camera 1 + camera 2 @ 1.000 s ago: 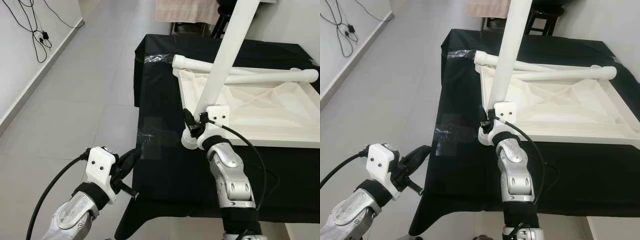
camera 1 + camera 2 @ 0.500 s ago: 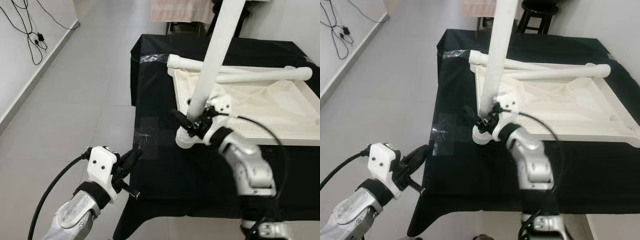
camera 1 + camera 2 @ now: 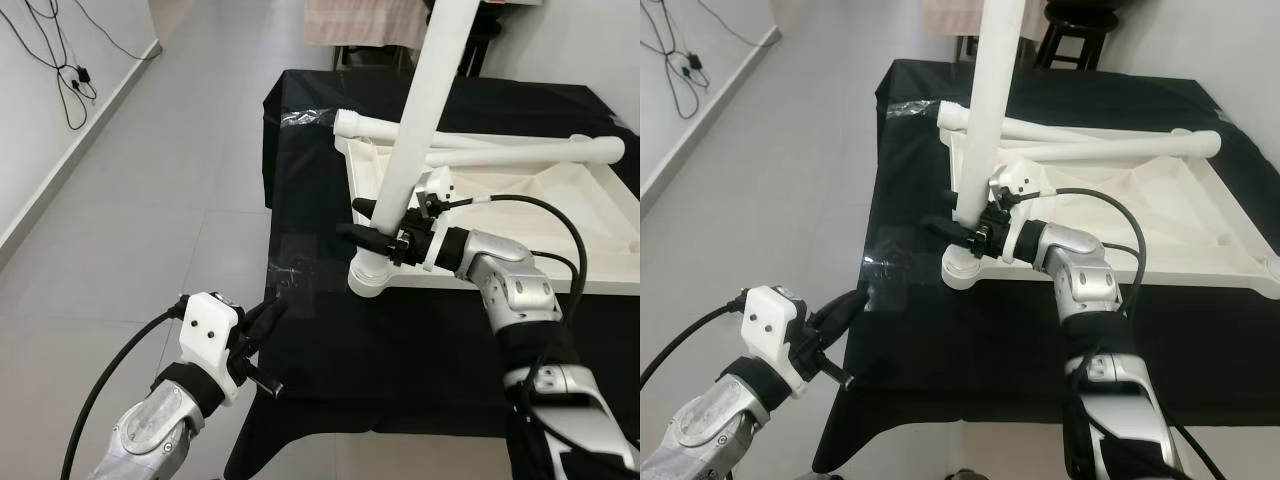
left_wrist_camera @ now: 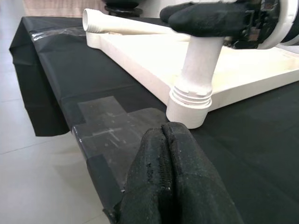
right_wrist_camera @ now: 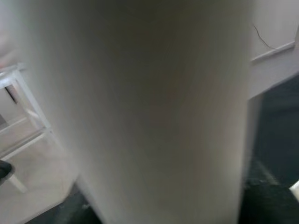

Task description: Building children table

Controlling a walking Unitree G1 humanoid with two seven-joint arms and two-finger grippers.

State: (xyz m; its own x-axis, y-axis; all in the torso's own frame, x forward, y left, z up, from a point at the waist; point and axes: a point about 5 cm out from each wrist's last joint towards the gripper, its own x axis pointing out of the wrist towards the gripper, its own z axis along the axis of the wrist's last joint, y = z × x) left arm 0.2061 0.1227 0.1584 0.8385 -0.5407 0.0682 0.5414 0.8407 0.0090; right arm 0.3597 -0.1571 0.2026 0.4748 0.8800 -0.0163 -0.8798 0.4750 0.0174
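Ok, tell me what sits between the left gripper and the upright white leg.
Only black tablecloth with a clear tape patch, seen in the left wrist view, separates the left gripper from the leg.

Right tool [image 3: 372, 222] clamps sideways; left tool [image 3: 262, 322] hangs pressed together.

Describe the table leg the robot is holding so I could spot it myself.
On the black-covered table lies an upturned white tabletop. At its near-left corner, the upright leg stands gripped by the right gripper. The other legs lie flat across the tabletop.
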